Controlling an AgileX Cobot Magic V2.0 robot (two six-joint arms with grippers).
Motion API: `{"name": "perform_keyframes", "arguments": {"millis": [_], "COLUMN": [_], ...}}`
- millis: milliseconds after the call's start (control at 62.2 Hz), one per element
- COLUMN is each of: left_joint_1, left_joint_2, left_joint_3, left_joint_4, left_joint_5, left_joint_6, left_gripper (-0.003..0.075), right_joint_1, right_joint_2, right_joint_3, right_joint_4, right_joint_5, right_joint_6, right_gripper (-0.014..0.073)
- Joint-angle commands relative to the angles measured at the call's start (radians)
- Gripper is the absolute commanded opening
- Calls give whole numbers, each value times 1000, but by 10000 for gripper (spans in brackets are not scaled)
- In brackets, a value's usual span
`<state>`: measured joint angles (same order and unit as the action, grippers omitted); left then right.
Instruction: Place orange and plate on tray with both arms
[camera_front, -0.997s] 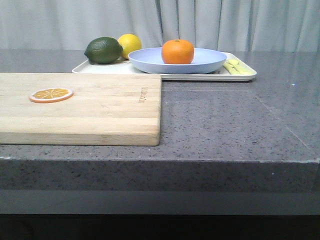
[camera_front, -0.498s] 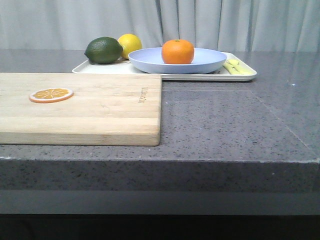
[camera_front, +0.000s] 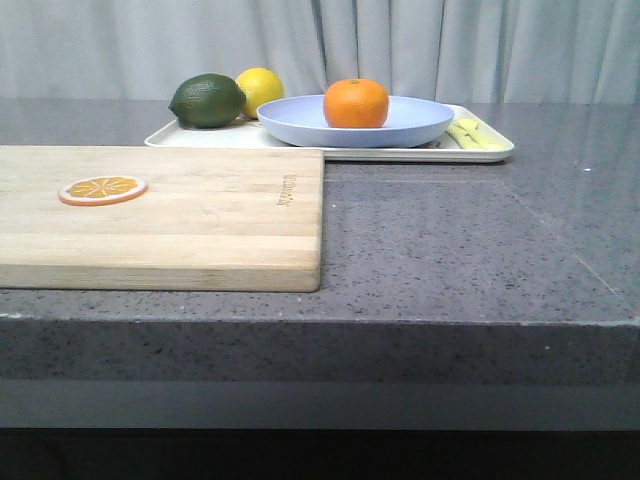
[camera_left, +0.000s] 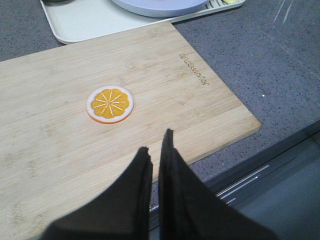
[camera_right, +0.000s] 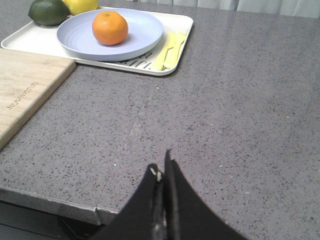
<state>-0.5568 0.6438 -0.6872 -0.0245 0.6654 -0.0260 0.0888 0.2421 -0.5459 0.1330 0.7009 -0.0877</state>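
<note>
Front view shows the orange (camera_front: 356, 103) sitting in the plate (camera_front: 420, 124), which rests on the tray (camera_front: 480, 152) at the far side of the bench (camera_front: 460, 250). Both look placed already. The orange seems firm and apt to roll; the plate stiff, best taken by its rim. Left pincer (camera_left: 156, 142) and right pincer (camera_right: 162, 167) are both pressed together, empty.

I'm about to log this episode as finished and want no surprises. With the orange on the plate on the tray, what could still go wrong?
The orange sits loose on the shallow plate, so a bump to the tray could roll it off. The plate sits flat beside the pale yellow cutlery. Both the left gripper and right gripper are shut and back near the table's front edge, away from everything.
</note>
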Motion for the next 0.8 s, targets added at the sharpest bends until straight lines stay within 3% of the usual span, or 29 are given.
{"name": "perform_keyframes", "arguments": {"millis": [0, 579, 788], "left_joint_1": [1, 1, 115], "left_joint_2": [-2, -20, -143], "left_joint_3": [-24, -15, 67], "left_joint_4": [-3, -5, 13], "left_joint_5": [-78, -84, -99], "left_joint_6": [1, 1, 1], "left_gripper": [-20, -20, -20], "right_joint_1": [-1, -1, -1], "right_joint_2": [8, 8, 8], "right_joint_3": [-16, 1, 1], "right_joint_4": [-9, -9, -9], "right_joint_5": [-88, -84, -85], "right_joint_6": [-11, -11, -11], "right_gripper": [-67, -67, -67]}}
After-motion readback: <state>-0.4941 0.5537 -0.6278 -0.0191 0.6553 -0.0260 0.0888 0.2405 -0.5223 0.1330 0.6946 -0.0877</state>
